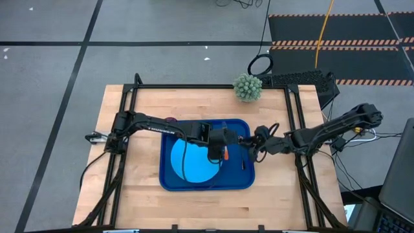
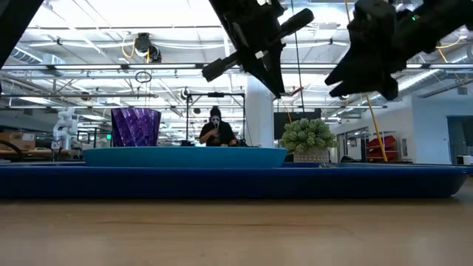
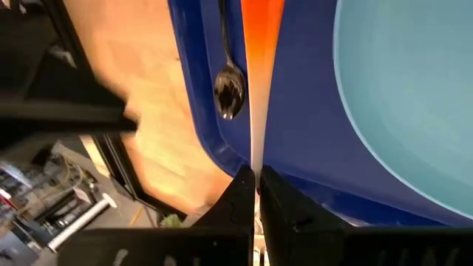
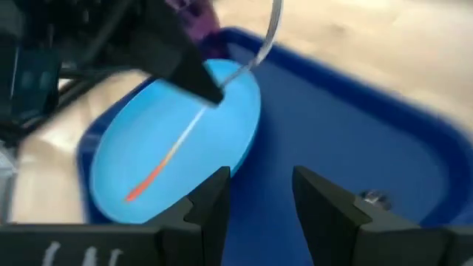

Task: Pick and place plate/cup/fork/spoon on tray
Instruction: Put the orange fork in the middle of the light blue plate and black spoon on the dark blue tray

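The dark blue tray (image 1: 240, 180) lies mid-table. The light-blue plate (image 1: 187, 165) lies in its left half, and the dark spoon (image 1: 244, 166) lies in its right half, by the rim. The purple cup (image 1: 171, 120) stands at the tray's far left corner, partly hidden by my left arm. My left gripper (image 1: 218, 147) is over the tray's middle, shut on the fork (image 4: 174, 151). My right gripper (image 1: 257, 141) hangs open and empty over the tray's right rim, facing the left one. My left gripper pinches the fork's pale, thin neck (image 3: 256, 166) between its two fingertips (image 3: 240, 199). The fork runs on in line with the fingers, and its orange handle (image 3: 262, 37) is one free end. The fork slants down over the plate's edge (image 4: 244, 111). I cannot tell whether its orange end touches anything.
A small green potted plant (image 1: 248, 87) stands at the table's far edge. Black frame rails (image 1: 129, 110) run along the left and right sides of the table. Bare wood lies in front of the tray (image 1: 207, 207). A person shows far behind in the low view (image 2: 215, 129).
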Tool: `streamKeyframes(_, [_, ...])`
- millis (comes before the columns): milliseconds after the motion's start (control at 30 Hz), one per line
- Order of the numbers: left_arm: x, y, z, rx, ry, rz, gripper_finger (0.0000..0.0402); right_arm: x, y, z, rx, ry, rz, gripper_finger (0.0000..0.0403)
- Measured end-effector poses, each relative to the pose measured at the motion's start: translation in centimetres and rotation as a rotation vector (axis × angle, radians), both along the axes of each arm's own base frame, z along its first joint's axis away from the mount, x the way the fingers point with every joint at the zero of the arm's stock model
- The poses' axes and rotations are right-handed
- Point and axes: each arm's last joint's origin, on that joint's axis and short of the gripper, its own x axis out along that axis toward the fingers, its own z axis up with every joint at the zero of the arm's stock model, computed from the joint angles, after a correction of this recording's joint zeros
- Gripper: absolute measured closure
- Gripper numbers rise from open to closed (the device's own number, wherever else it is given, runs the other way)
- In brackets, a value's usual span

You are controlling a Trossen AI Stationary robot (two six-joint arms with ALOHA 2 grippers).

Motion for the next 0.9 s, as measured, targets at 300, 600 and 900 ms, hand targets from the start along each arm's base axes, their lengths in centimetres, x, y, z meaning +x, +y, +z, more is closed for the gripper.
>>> streamKeyframes(300, [0.2,0.0,0.1,0.003,-0.024,0.01,0.0398,-1.1,0.1,-3.0,0.18,-0.2,-0.038,0.0264])
streamKeyframes(600, [0.1,0.4,0.1,0.0,-0.015,0.015,0.0398,-0.4,0.8,-2.2,0.093,-0.256,0.014,0.0264])
streamKeyframes(900, [0.2,0.5,0.1,-0.002,-0.03,0.015,0.0397,3.1,1.7,-3.0,0.071,-0.2,0.009,0.0264])
